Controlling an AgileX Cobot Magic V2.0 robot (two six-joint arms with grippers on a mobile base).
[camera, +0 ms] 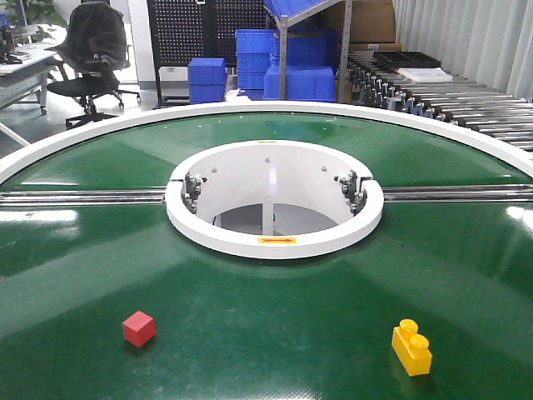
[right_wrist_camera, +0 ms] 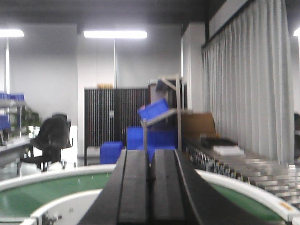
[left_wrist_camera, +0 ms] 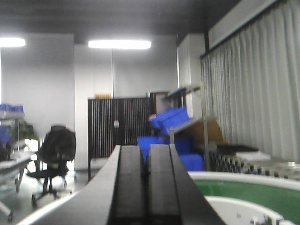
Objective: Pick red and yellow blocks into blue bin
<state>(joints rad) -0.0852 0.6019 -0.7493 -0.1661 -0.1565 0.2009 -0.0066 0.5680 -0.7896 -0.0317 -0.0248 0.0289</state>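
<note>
Yellow brick [camera: 411, 347], red cube [camera: 139, 327], unseen from closed left gripper [left_wrist_camera: 146, 149], right gripper [right_wrist_camera: 151, 153]

An industrial workshop is showing here: a green ring-shaped table is lying beside a steel roller conveyor [camera: 466, 104], and stacked blue plastic crates [camera: 254, 50] are sitting by a metal rack [camera: 284, 62].

My left jaws are two flat, matte-black fingers [left_wrist_camera: 130, 187] with sloping outer sides; my right jaws have identical fingers [right_wrist_camera: 135, 187].
</note>
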